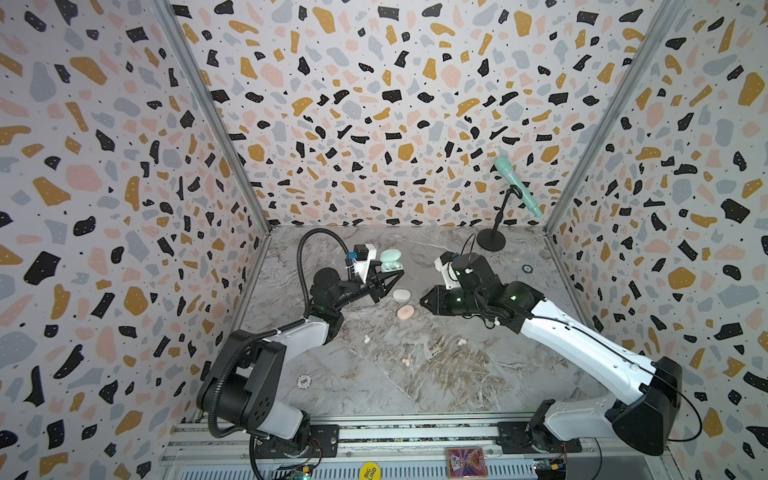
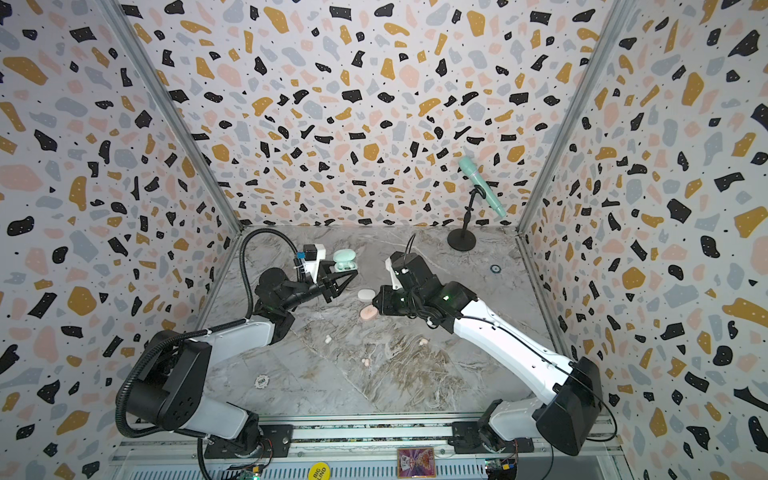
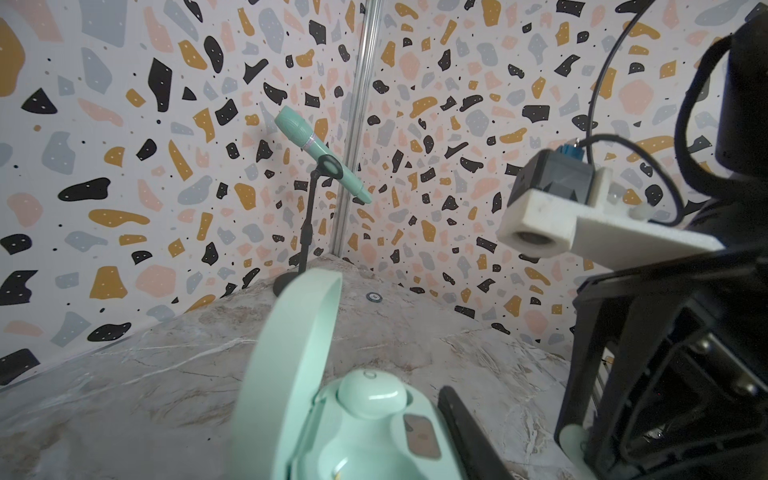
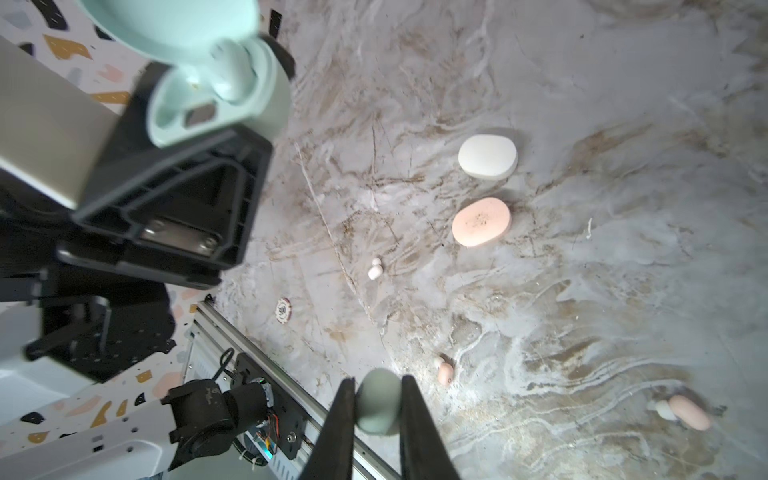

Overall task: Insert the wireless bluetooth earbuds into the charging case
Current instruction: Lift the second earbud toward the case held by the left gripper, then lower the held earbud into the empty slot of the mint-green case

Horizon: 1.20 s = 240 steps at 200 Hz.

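Observation:
My left gripper (image 1: 392, 275) is shut on the base of a mint charging case (image 1: 390, 259) (image 3: 291, 374), held above the table with its lid up. One mint earbud (image 3: 371, 392) sits in a socket of the case; the socket beside it looks empty. Right of the case, my right gripper (image 4: 377, 384) (image 1: 424, 301) is shut on a second mint earbud (image 4: 376, 405). On the marble lie a white earbud (image 1: 367, 339) (image 4: 375, 269) and two pink earbuds (image 1: 406, 362) (image 1: 462, 341). In the left wrist view only one left finger (image 3: 465, 432) shows.
A closed white case (image 1: 401, 295) and a closed pink case (image 1: 405, 311) lie between the two grippers, below them. A mint microphone on a black stand (image 1: 491, 241) is at the back right. A poker chip (image 1: 304, 380) lies near the front left.

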Available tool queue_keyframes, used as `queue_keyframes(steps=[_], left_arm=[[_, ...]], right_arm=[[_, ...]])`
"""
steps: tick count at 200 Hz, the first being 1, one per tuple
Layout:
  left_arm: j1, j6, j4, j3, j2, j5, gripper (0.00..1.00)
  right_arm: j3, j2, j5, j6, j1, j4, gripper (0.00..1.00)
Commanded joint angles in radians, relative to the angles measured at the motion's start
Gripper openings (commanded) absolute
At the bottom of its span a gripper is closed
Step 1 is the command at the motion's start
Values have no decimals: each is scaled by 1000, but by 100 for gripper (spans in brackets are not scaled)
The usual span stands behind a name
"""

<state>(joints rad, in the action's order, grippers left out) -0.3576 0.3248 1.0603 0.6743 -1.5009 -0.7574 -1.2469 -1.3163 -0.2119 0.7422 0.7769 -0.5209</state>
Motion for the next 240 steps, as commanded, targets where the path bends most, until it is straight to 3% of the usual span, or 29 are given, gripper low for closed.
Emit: queue_keyframes(steps=[1, 90, 142, 240], left_arm=[[-25, -34, 36, 42, -14, -3, 37], [-119, -133, 39, 25, 1, -16, 38], [-174, -88, 143, 11, -20, -17, 37], [-214, -78, 152, 31, -33, -39, 37]], right_arm=[[1, 48, -50, -23, -26, 16, 17], [-35, 101, -101, -29, -50, 121, 17], [-49, 91, -123, -44, -44, 191, 18], [-80, 53, -135, -61, -25, 221, 18]])
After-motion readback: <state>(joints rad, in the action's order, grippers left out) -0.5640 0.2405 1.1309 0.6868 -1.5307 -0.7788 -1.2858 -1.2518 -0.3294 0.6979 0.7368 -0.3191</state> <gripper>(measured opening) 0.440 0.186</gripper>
